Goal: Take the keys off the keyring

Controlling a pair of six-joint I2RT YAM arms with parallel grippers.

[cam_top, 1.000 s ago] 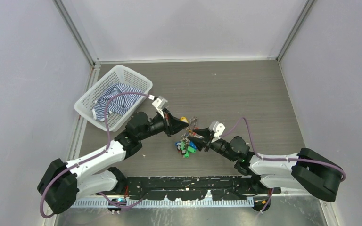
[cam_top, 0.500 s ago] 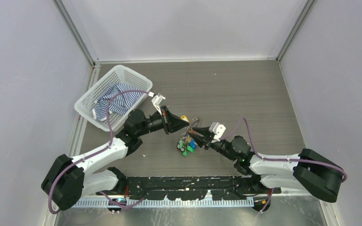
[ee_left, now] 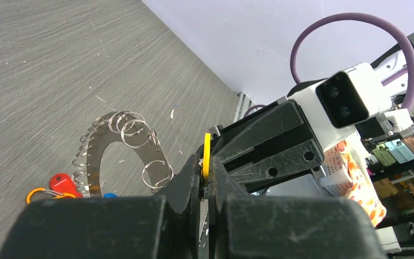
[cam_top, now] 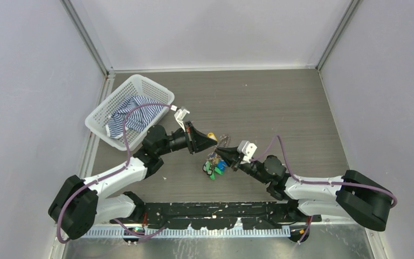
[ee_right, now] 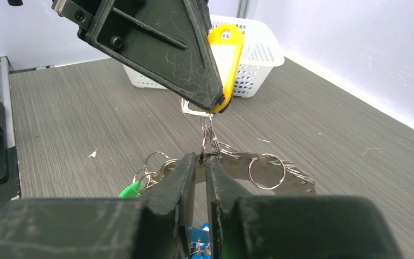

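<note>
Right gripper [cam_top: 218, 152] has slid in under the left and its jaws have narrowed since a second ago. Over the table [cam_top: 280, 108], my left gripper [ee_left: 205, 171] is clamped tight on the yellow tag [ee_right: 227, 47], holding it high so the keyring [ee_right: 241, 163] hangs beneath, keys [cam_top: 214, 166] bunched below. That pulls the link [ee_right: 208, 134] taut, and my right fingers are down to a slit around its lower end. Biting yet? Can't tell.
</note>
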